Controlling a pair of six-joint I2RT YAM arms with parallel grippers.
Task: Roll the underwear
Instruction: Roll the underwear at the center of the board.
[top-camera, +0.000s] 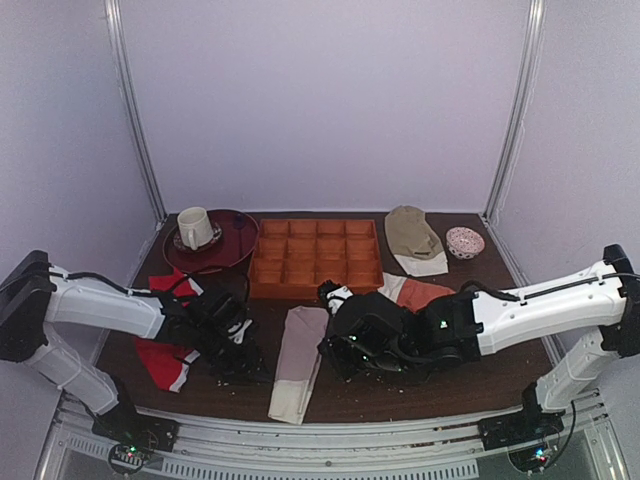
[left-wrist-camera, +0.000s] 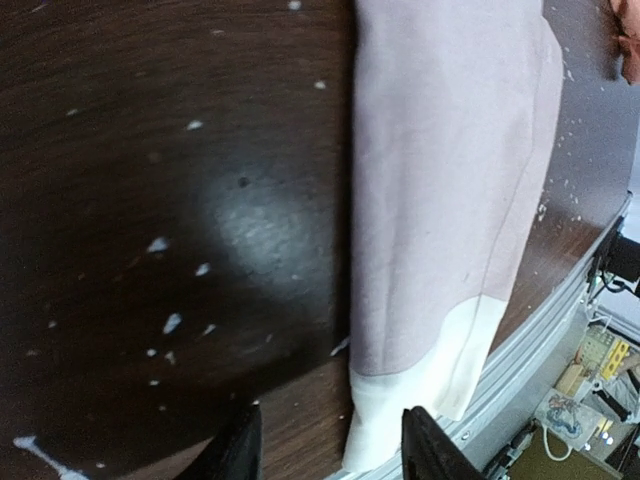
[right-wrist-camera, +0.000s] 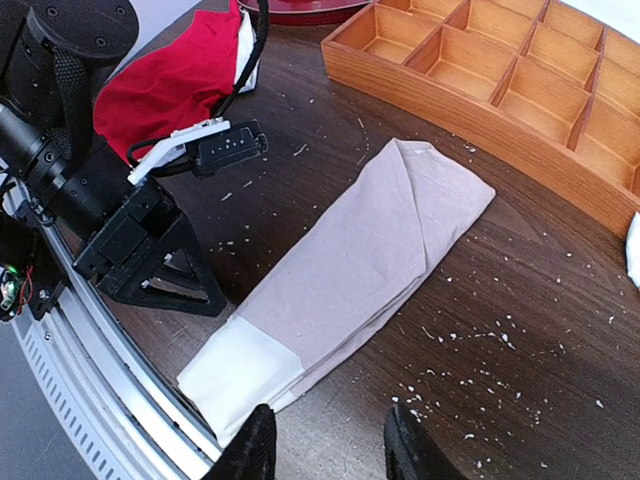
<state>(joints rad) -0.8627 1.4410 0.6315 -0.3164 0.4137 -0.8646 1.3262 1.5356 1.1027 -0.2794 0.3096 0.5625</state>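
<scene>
Pinkish-beige underwear (top-camera: 298, 368) lies folded in a long strip, and I have the left gripper (left-wrist-camera: 330, 420) and right gripper (right-wrist-camera: 328, 415) spread, empty-jawed, on either side of it.

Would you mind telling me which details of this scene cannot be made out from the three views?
Waistband lettering on the underwear: unreadable in every view, too small or folded under.
Much of the orange garment: top view, covered by the right arm.
Part of the red garment: top view, covered by the left arm.
Inside of the small bowl: top view, too small.
</scene>
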